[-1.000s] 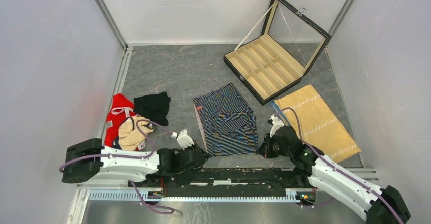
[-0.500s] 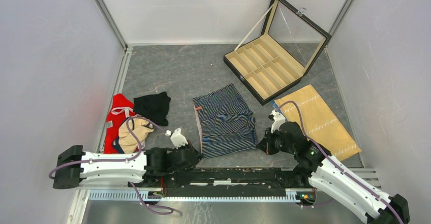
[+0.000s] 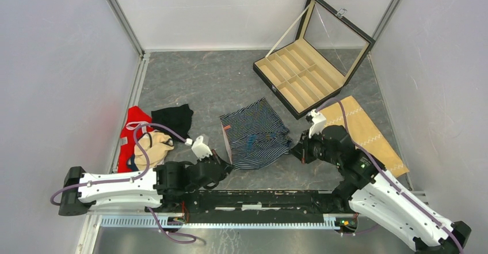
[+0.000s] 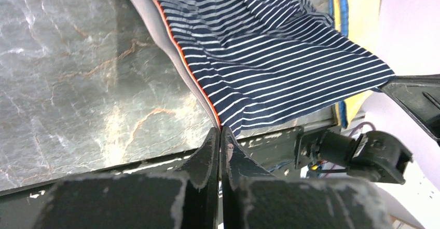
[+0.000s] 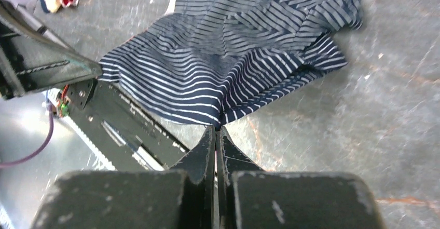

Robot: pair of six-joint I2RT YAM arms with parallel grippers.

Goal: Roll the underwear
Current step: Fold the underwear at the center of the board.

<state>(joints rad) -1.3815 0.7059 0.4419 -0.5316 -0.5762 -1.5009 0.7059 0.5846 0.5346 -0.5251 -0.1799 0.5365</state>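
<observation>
The striped underwear [image 3: 253, 134] lay near the middle of the grey desk [image 3: 201, 81], bunched and wrinkled, its near edge drawn up off the surface. The left arm [image 3: 115, 186] reached in from the near left, and its jaws were pressed together on the garment's near-left corner, right at the pale waistband with the orange edging [image 4: 192, 78]. The right arm [image 3: 380, 199] came in from the near right, its jaws likewise pinched tight on the near-right corner of the same fabric. The black underwear [image 3: 172, 120] sat well to the left, touching a red garment [image 3: 133, 130] and a cream one [image 3: 151, 150]. A tan cloth [image 3: 368, 136] lay flat on the right, partly under the right arm. Behind it stood an open divided box [image 3: 299, 75].
</observation>
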